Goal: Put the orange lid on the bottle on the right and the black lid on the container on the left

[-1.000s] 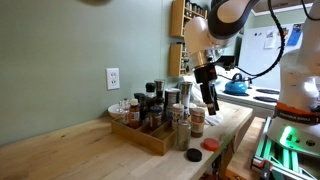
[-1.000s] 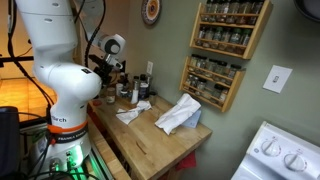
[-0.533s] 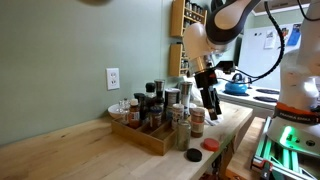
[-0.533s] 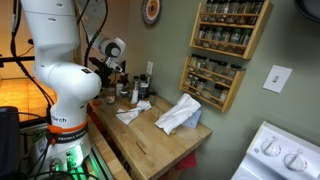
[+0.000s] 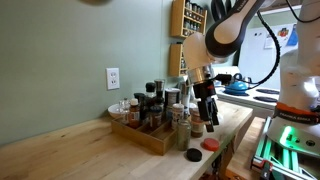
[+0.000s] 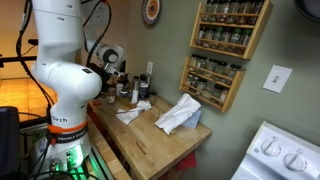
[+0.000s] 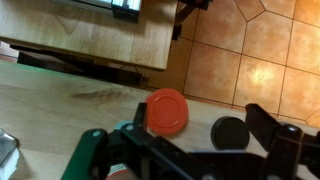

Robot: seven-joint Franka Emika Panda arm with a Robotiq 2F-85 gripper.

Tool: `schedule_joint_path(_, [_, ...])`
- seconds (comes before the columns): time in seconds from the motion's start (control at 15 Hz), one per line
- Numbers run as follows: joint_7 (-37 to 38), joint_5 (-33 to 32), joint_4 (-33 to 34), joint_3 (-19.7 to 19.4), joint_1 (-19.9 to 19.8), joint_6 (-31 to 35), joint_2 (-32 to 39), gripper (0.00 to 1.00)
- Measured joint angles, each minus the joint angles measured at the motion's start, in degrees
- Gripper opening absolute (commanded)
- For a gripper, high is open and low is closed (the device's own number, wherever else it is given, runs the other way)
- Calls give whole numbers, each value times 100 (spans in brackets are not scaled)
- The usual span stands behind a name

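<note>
Claw (image 5: 210,123) open and empty, hanging over the orange lid (image 7: 167,110); black lid (image 7: 229,131) just beside it, both near the counter (image 7: 60,100) edge (floor (image 7: 262,60) right below); an off-centre descent could knock either one over the side.

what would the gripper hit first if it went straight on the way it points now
Most likely the orange lid. In the wrist view it lies on the wooden counter, close to the left finger of the open, downward-pointing gripper. The black lid lies just off to one side. Depth is unclear.
</note>
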Motion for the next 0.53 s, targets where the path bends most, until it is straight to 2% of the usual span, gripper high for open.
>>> schedule_joint_path(0.53, [106, 45, -196, 18, 40, 578, 354, 100])
